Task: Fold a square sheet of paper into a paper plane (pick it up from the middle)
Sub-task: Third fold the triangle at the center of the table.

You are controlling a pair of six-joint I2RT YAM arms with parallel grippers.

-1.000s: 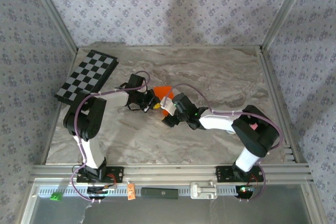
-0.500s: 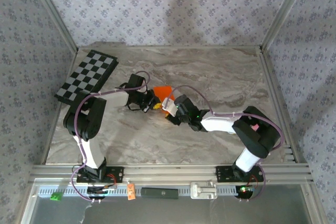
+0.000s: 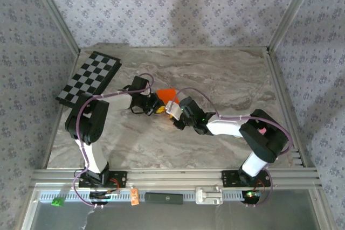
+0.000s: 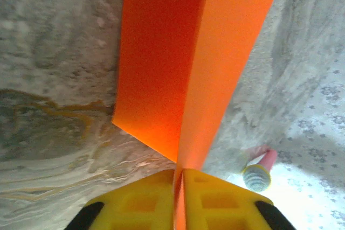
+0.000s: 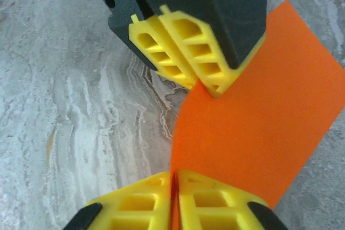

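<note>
The square sheet of paper (image 3: 167,94) is bright orange and creased into a folded shape, held just above the marble table near its middle. In the left wrist view the sheet (image 4: 161,68) rises as two flaps meeting at a crease, and my left gripper (image 4: 179,187) is shut on its lower edge. My right gripper (image 5: 174,187) is shut on another edge of the sheet (image 5: 253,122). The left gripper's yellow fingers (image 5: 183,52) pinch the sheet just opposite. From above, the left gripper (image 3: 158,106) and the right gripper (image 3: 171,109) sit close together at the sheet's near side.
A black-and-white checkerboard (image 3: 89,77) lies at the back left. The marble table (image 3: 226,74) is bounded by metal posts and patterned walls. A pink rod with a mesh tip (image 4: 257,173) shows to the right in the left wrist view.
My right gripper has closed onto the sheet's edge and shifted slightly toward the left gripper. The left arm has stayed in place, holding the sheet.
</note>
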